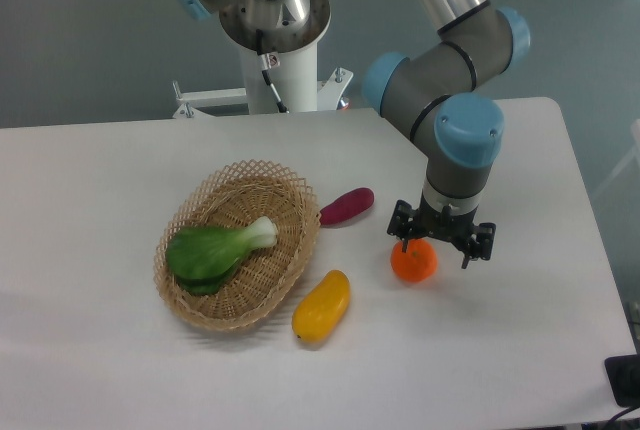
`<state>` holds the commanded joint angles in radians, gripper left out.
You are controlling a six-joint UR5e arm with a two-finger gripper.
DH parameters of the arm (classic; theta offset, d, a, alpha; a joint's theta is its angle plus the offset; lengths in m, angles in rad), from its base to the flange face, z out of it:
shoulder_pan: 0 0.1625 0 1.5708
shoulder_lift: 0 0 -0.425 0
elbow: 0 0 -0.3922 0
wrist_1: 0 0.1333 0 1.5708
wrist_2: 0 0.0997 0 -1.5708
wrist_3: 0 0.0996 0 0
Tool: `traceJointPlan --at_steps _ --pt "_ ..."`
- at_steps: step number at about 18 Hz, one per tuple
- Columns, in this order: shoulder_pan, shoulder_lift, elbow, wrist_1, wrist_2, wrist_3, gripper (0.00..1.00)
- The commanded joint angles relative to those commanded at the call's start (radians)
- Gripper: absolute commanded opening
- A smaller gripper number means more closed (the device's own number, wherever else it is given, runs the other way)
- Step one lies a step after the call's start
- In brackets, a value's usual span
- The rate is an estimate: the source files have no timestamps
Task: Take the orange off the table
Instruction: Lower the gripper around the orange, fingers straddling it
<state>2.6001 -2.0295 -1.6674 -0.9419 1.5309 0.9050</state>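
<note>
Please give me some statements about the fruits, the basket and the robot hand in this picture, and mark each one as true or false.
1. The orange lies inside the basket. False: it lies on the table.
2. A green vegetable lies in the basket. True.
3. The hand is shut on the yellow fruit. False: it is open, above the orange.
4. The purple vegetable lies on the table, beside the basket. True.
</note>
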Motion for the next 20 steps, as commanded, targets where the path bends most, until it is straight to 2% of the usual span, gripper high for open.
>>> traceJointPlan --at_steps 2,4,10,15,20 --pt "-0.002 -0.005 -0.005 -0.002 -0.009 -0.002 1.0" --pt "-0.002 -0.006 -0.041 0.009 -0.011 0.0 1.0" --pt "-0.002 -0.009 -0.045 0.012 -0.011 0.002 1.0" --pt "-0.002 -0.04 -0.018 0.015 -0.003 0.009 1.0" --pt "-0.002 -0.044 -0.034 0.031 -0.003 0.011 1.0"
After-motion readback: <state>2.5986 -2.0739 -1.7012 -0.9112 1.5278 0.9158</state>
